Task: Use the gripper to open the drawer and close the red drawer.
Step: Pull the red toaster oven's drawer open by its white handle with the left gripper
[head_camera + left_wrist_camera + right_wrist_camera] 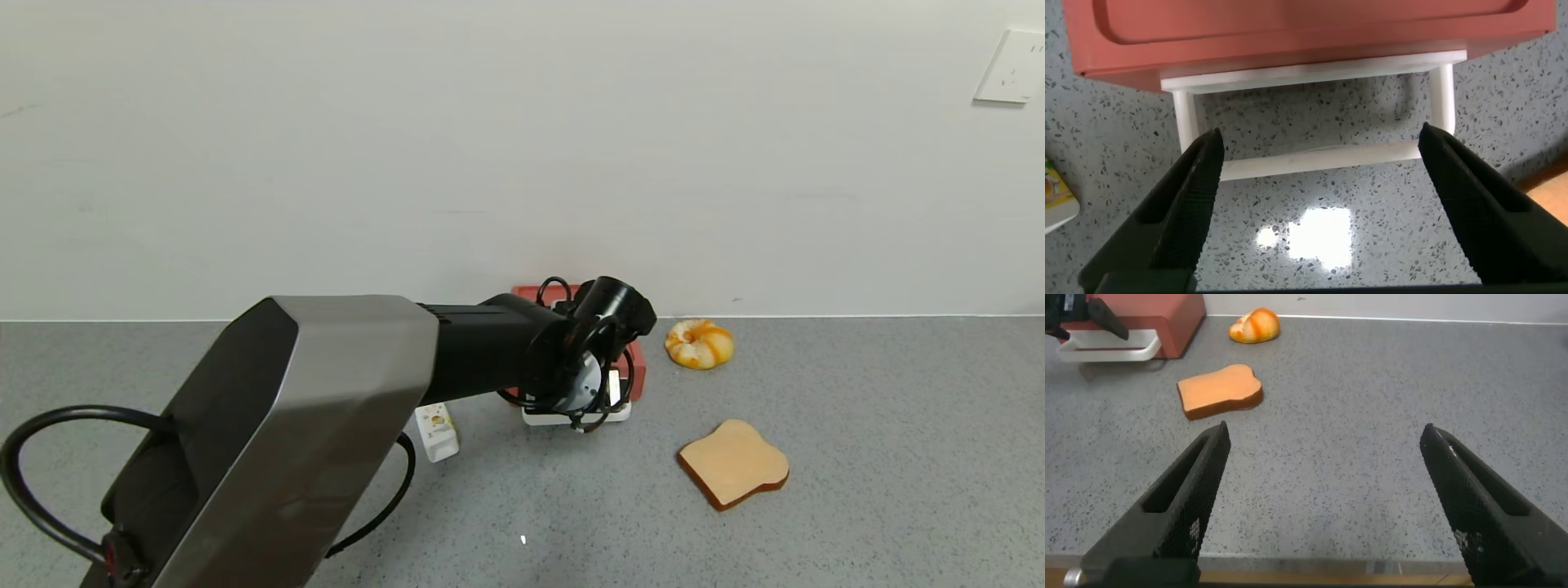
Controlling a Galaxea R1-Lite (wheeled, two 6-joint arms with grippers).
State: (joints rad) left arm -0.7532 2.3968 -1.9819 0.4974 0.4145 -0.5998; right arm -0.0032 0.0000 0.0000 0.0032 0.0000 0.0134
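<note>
The salmon-red drawer (1306, 33) stands against the back wall, its white loop handle (1315, 161) sticking out from its front above the table. My left gripper (1321, 135) is open just above that handle. Its two dark fingers span nearly the loop's full width and touch nothing that I can see. In the head view the left arm's wrist (580, 367) hides most of the drawer (638, 369) and the fingers. My right gripper (1324, 431) hangs open and empty over bare table near the front edge, far from the drawer (1167, 318).
A toast slice (733, 463) lies to the right of the drawer and an orange-glazed bun (699, 343) sits by the wall. A small white carton (437, 430) lies left of the handle. The wall stands directly behind the drawer.
</note>
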